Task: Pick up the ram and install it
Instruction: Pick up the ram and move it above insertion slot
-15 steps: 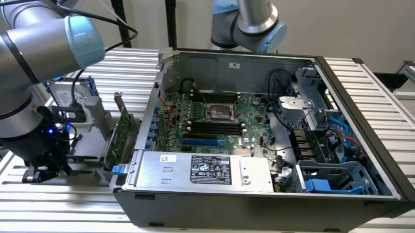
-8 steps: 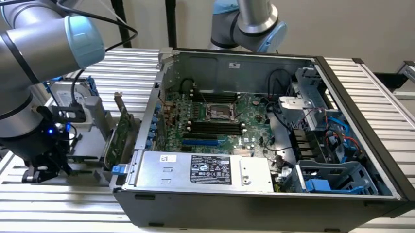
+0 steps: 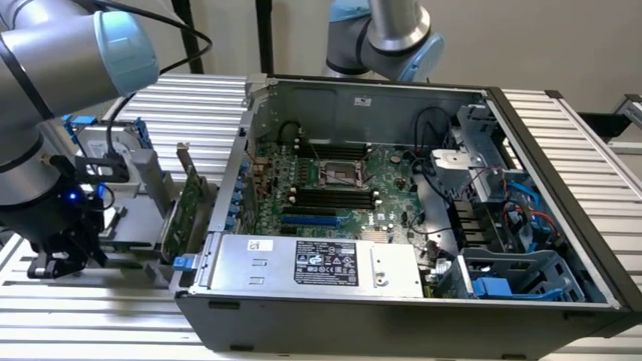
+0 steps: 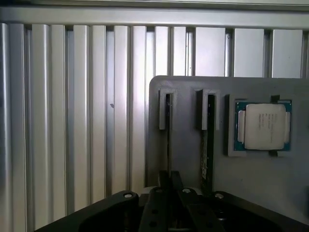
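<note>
the claw [image 3: 62, 265] hangs low over a grey holder [image 4: 188, 145] on the ribbed metal table [image 4: 72, 145], outside the open computer case [image 3: 401, 323]. in the wrist view its fingers [image 4: 164, 181] are drawn almost together around the thin edge of the ram [image 4: 168, 140]. the ram stands on edge in a slot of the holder and runs straight out ahead of the claw. just beside the ram, in the neighbouring slot, stands a second stick [image 4: 207, 145], greenish along its edge. further off on that same side a square processor [image 4: 264, 125] lies flat in its own recess. in the exterior view a big green card [image 3: 186, 207] with a blue tab [image 3: 180, 262] stands upright between the claw and the case. the motherboard [image 3: 331, 177] with its black slots [image 3: 331, 197] lies inside the case, well apart from the claw.
</note>
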### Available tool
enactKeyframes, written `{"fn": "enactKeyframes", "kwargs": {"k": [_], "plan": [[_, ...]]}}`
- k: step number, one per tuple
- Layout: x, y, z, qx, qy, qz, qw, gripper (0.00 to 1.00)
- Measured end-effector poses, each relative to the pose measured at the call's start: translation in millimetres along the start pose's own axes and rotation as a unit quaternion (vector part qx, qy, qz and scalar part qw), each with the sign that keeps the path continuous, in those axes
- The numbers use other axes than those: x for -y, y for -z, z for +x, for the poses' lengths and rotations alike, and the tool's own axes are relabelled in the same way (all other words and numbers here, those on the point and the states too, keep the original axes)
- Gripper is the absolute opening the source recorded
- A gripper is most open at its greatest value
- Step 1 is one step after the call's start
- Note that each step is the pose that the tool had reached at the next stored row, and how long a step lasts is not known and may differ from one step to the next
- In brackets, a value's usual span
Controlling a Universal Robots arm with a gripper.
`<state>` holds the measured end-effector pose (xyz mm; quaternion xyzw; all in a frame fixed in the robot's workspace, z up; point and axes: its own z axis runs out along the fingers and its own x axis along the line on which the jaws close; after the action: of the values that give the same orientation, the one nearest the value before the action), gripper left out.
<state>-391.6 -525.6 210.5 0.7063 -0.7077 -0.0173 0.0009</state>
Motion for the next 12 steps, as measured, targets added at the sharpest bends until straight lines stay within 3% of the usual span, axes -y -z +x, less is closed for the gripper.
{"fn": "enactKeyframes", "kwargs": {"k": [12], "plan": [[-0.7, 51.5, -1.1, 0.0, 0.0, 0.0, 1.0, 0.0]]}}
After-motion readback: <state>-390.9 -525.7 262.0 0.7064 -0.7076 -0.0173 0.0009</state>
